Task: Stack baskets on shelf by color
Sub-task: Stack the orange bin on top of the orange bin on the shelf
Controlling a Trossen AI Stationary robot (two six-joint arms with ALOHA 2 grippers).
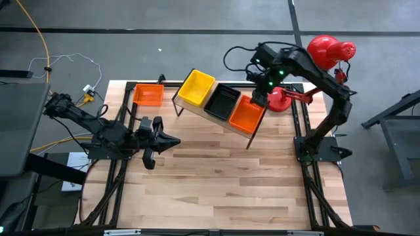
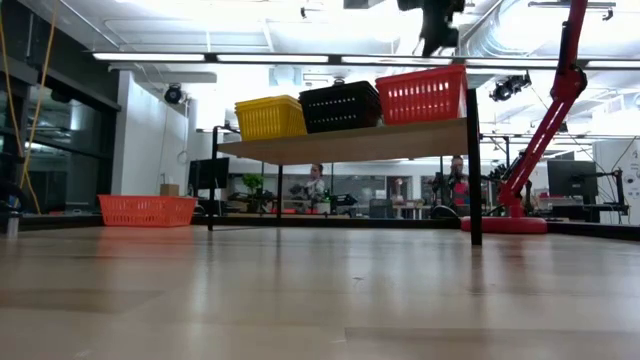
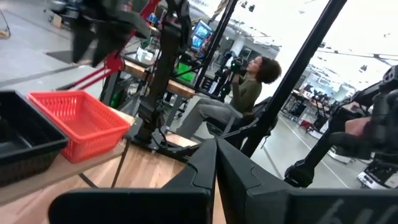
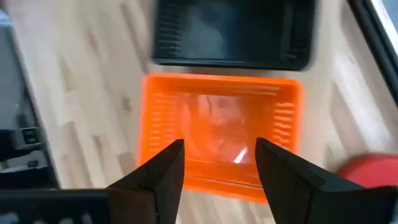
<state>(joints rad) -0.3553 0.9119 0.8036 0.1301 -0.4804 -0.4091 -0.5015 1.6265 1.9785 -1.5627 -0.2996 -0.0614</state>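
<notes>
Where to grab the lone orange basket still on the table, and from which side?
Take the orange basket on the table by one long rim wall, coming straight down from above: it sits upright and open-topped, so one finger fits inside and one outside. The left tool is nearer; the right tool hovers over the shelf.

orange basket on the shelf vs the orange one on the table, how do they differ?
The shelf basket sits at the right end of the shelf, beside the black basket; the table basket rests on the table, left of the shelf, alone.
The right gripper hovers open over the shelf basket; no gripper is near the table basket, and the left gripper waits mid-table.
Both are orange, mesh-walled, upright and empty.
</notes>
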